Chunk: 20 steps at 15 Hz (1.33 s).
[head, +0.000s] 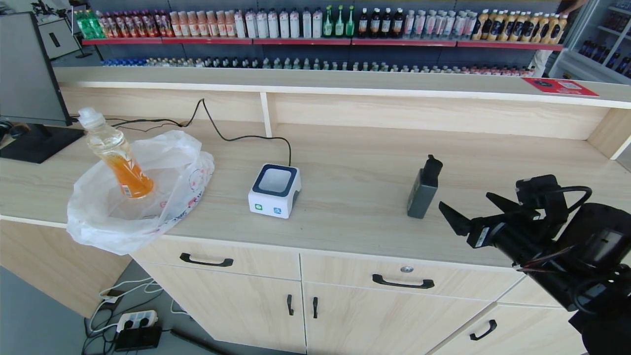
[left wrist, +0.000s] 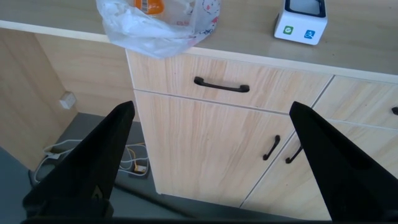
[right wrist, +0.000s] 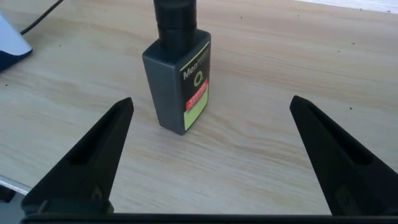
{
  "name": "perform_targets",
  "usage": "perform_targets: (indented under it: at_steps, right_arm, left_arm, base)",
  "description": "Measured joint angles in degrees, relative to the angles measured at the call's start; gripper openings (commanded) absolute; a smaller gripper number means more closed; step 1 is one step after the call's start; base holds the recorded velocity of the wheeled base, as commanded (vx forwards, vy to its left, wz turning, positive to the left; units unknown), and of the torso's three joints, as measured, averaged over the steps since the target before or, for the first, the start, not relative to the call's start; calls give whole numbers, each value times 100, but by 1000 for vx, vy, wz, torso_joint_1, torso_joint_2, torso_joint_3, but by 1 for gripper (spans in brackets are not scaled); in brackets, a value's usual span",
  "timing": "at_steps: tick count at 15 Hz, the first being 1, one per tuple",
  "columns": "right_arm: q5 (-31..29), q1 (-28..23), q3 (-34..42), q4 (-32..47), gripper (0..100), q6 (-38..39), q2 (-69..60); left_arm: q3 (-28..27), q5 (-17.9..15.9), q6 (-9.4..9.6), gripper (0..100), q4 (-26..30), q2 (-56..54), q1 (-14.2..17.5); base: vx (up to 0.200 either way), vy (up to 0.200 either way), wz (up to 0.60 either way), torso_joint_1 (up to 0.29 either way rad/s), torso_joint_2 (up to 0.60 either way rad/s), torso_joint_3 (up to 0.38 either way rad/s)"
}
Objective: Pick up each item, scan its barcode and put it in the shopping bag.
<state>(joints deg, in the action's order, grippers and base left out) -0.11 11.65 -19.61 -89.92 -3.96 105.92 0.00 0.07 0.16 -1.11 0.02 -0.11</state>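
Observation:
A dark grey bottle with a black cap (head: 423,189) (right wrist: 179,81) stands upright on the wooden counter, right of the white barcode scanner (head: 274,190) (left wrist: 301,23). My right gripper (head: 472,212) (right wrist: 208,162) is open, hovering just in front and to the right of the grey bottle, which sits ahead of the gap between its fingers. An orange drink bottle (head: 116,154) stands tilted inside the white plastic shopping bag (head: 148,197) (left wrist: 158,28) at the counter's left. My left gripper (left wrist: 211,162) is open and empty, low in front of the cabinet below the bag.
A black cable (head: 231,135) runs from the scanner to the back wall. A monitor on a black base (head: 29,98) stands at the far left. Drawers with black handles (head: 206,261) (left wrist: 221,86) lie under the counter. Shelves of drinks (head: 315,24) line the back.

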Motion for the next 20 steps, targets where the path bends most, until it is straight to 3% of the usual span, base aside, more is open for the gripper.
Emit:
perform_targets:
  at_steps: [7,12,15,20]
  right_arm:
    - [-29,650,35,-2,100,-444,-273]
    - [-202,816,-290,-2,100,-477,-41]
    - [-968,1083,-371,0,100,-468,162]
    - [-3330,2068,-841,-2,100,49,568]
  left_arm:
    - [0,0,-6,100,0,0,0]
    - [0,0,-13,100,0,0,4]
    - [0,0,-16,100,-1,0,0]
    - [0,0,-23,100,-1,0,6]
  base:
    - [0,0,0,0,0,0]
    - [0,0,0,0,0,0]
    - [0,0,0,0,0,0]
    - [0,0,0,0,0,0]
